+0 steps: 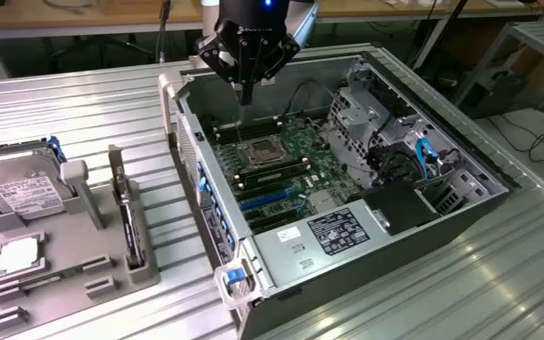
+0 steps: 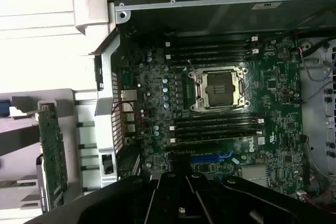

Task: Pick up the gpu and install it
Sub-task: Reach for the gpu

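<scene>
Not begun. Gpu [image 1: 130,227] stands on edge in its rack [image 1: 69,280] on the worktop (untouched). Pincer [image 1: 244,95] closed, empty, hovering over the open case [image 1: 385,273]; pick-up and installation remain.

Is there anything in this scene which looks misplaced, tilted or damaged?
Nothing stands out. The gpu stands upright in its grey holder beside the open computer case, and the shut end effector hangs above the motherboard, holding nothing.
</scene>
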You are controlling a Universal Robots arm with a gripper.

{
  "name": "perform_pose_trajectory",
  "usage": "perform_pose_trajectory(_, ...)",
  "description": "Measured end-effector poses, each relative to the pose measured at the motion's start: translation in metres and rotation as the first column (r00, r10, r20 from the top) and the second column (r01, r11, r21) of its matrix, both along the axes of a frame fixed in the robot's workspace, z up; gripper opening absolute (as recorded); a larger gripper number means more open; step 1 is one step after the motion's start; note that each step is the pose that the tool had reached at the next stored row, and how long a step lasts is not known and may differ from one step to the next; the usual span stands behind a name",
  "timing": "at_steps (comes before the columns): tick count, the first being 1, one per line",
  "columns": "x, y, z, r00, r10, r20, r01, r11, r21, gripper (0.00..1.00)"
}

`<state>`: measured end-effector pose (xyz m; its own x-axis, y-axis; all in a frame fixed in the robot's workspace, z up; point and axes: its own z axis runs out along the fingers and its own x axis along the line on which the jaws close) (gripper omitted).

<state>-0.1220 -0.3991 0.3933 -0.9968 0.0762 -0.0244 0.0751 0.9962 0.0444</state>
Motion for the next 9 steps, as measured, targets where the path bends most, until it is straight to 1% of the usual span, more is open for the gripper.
perform_pose_trajectory(9,-0.0095,0.0000,0.0000,1.0000,0.000,0.0001,0.000,1.0000,0.0001,0.11)
